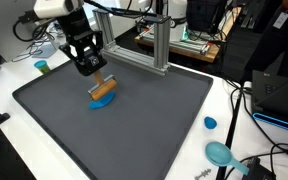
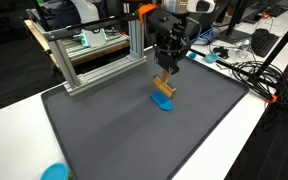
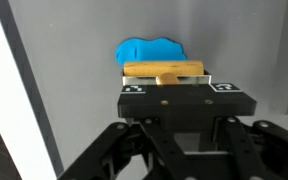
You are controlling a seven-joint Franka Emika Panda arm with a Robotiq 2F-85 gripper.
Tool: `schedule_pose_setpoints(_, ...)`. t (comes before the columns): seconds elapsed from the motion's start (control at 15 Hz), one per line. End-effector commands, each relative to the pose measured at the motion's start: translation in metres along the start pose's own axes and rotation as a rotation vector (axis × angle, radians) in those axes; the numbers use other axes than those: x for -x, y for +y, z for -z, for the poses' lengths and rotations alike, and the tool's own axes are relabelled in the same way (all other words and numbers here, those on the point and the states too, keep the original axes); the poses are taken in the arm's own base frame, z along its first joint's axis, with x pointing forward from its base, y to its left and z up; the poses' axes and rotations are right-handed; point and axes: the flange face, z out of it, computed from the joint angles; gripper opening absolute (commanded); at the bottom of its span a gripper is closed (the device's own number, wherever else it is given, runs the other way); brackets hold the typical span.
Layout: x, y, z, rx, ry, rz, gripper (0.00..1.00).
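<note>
- Wooden roller (image 1: 105, 89), tan and oblong, is clamped in the tool (image 1: 94, 74), left of centre in an exterior view. The jaws are closed on its handle, and its long side sticks out to both sides.
- Blue lump (image 1: 101, 103), low and rounded, lies on the dark grey mat (image 1: 154, 120) right under the roller. I cannot tell whether the two touch.
- Seen from the wrist, the roller spans the lump's near edge. The grip on its handle probably keeps it level there.
- Aluminium frame (image 1: 144, 40) stands along the mat's far edge, at upper centre.
- Blue cap (image 1: 210, 123) and teal scoop (image 1: 221, 153) rest on the white worktop (image 1: 234, 110) at lower right, well apart from the tool.
</note>
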Motion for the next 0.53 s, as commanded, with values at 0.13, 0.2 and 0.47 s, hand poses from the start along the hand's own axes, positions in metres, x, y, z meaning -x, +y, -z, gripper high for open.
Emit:
schedule_pose_setpoints(0.13, 0.019, 0.006, -0.034, 0.027, 0.006, -0.023, 0.22)
schedule_pose_setpoints(0.2, 0.02, 0.007, -0.042, 0.019, 0.005, -0.024, 0.22)
schedule_pose_setpoints(0.47, 0.02, 0.006, -0.06, -0.044, 0.025, -0.017, 0.22)
